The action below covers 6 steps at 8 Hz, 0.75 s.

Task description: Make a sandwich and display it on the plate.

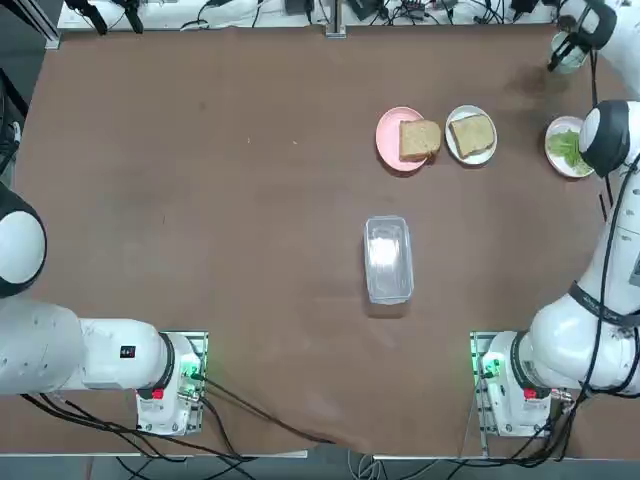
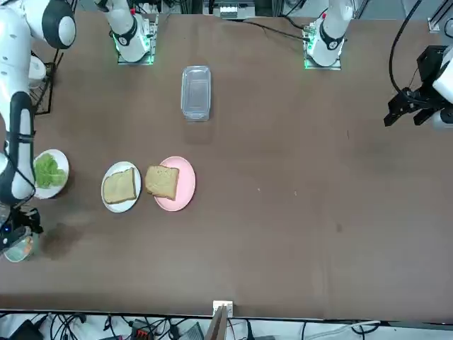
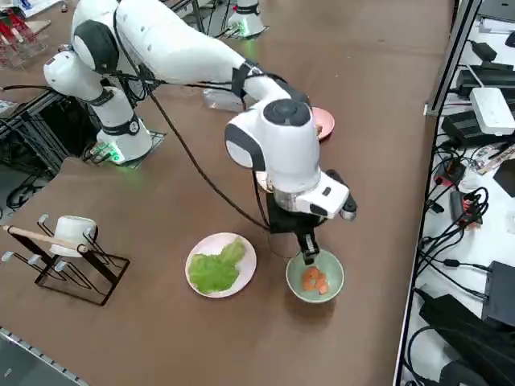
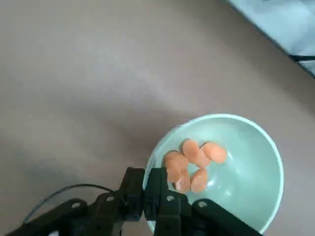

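Observation:
My right gripper (image 3: 309, 256) hangs at the far right corner of the table, with its fingers shut on the near rim of a small pale-green cup (image 4: 246, 162) that holds several orange slices (image 4: 193, 161). Seen from the wrist, my right gripper (image 4: 145, 189) has the rim pinched between its tips. Next to the cup, green lettuce (image 3: 215, 269) lies on a white plate (image 3: 244, 246). One tan bread slice (image 1: 472, 133) rests on another white plate (image 1: 471, 158). A second slice (image 1: 418, 139) sits on a pink plate (image 1: 387, 130).
A clear lidded plastic container (image 1: 388, 258) stands mid-table. A wire rack with a white mug (image 3: 71, 241) sits on the table's right side. The cup (image 3: 315, 279) is close to the table's far edge, beyond which lie cables and devices.

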Each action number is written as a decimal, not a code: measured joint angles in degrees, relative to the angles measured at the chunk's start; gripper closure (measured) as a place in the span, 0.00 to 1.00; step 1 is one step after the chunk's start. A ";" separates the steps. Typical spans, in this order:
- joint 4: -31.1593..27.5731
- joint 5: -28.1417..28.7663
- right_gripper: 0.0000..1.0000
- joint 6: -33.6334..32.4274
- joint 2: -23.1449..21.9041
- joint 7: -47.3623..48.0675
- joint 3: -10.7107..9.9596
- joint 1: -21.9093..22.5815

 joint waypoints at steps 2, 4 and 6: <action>0.34 0.79 0.97 -7.12 -3.64 6.36 0.47 0.84; 0.33 6.84 0.97 -16.17 -5.66 13.88 0.75 2.92; 0.01 15.04 0.97 -23.11 -6.22 21.69 0.86 4.91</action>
